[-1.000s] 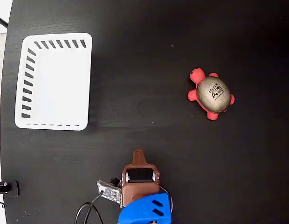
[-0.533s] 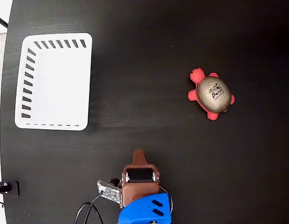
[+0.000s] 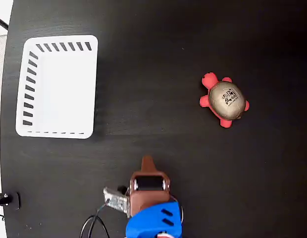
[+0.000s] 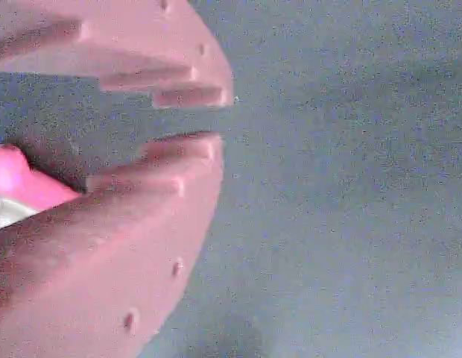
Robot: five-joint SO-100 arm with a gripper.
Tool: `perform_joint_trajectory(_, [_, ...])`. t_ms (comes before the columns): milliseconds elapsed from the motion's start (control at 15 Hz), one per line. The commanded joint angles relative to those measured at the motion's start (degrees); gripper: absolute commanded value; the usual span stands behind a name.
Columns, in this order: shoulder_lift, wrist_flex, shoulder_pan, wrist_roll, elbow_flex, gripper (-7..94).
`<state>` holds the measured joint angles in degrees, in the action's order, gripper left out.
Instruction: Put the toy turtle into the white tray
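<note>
In the wrist view we saw the gripper (image 4: 220,119) filling the left half of the picture, its two reddish-brown fingers (image 4: 141,246) tapering toward each other. The tips stood nearly together, with only a narrow slit of dark table between them and nothing held, so we judged the jaws to be closed on air. A bit of bright pink and a pale sliver showed at the left edge behind the fingers; we could not tell what they were.

In the fixed view, seen from above, the gripper (image 3: 147,162) appeared as a brown point near the bottom centre, aimed up the picture, with the brown wrist block below it and the blue arm segment (image 3: 154,223) at the bottom edge. A small circuit board (image 3: 115,201) with dark cables hung off the left of the wrist.

Moving outward, we found the toy turtle (image 3: 225,100) resting on the black table (image 3: 158,59), up and to the right of the gripper and well apart from it. Its gold-tan shell with the dark logo faced up, red-pink head and feet showing round it.

The white tray (image 3: 27,82) lay at the upper left, far from the turtle and from the gripper, with slotted walls and nothing in it.
</note>
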<state>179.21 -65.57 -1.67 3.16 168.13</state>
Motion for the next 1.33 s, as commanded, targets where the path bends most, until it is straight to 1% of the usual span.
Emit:
perform_joint_trajectory(0, [-14.2,4.1,-6.2,0.2,-12.5,0])
perform_joint_trajectory(67, [-21.8,1.8,-9.1,0.0,-20.0,0])
perform_joint_trajectory(200, [-35.9,-6.1,-12.7,-0.4,-35.5,0])
perform_joint_trajectory(333, [-48.2,-14.0,-17.0,0.9,-50.1,0])
perform_joint_trajectory(400, [-53.3,-16.9,-19.5,1.3,-56.3,0])
perform_joint_trajectory(467, [-57.9,-18.6,-22.1,1.7,-61.5,0])
perform_joint_trajectory(667, [-69.3,-20.8,-27.8,1.5,-72.7,0])
perform_joint_trajectory(867, [-77.8,-21.1,-30.4,0.4,-80.4,0])
perform_joint_trajectory(1000, [-83.1,-23.3,-30.8,0.8,-85.9,0])
perform_joint_trajectory(1133, [-88.0,-25.3,-30.8,2.2,-90.9,18])
perform_joint_trajectory(1267, [-91.4,-25.3,-30.5,5.3,-92.2,33])
